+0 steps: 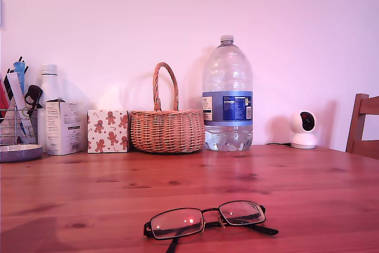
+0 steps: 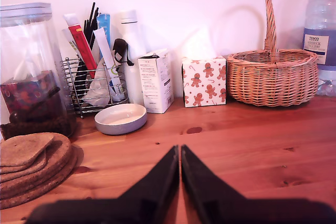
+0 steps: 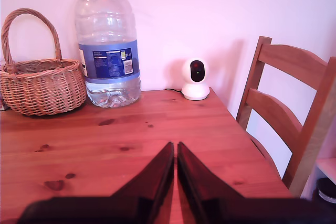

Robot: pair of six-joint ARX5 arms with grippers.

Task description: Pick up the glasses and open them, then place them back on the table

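The thin black metal-framed glasses [image 1: 208, 220] with clear rectangular lenses lay on the reddish-brown wooden table [image 1: 308, 188], close to its near edge in the exterior view, lenses facing the camera. One slim temple arm ran out toward the exterior view's right, and another dark piece reached down past the near edge of the picture; whether the temples were folded or spread could not be told.

Along the table's far edge, against the pale wall, stood a woven wicker basket [image 1: 167, 128] with a hoop handle. Just beside it on the exterior view's right stood a large clear plastic water bottle [image 1: 227, 96] with a blue label. On the basket's other side sat a white tissue box [image 1: 108, 131] printed with gingerbread figures.

My first gripper [image 2: 180, 167] hung over bare wood with its black jaws pressed together, holding nothing. My second gripper [image 3: 175, 163] was likewise closed and empty above the table, facing the bottle and a small white round camera [image 3: 196, 79] near the far edge.
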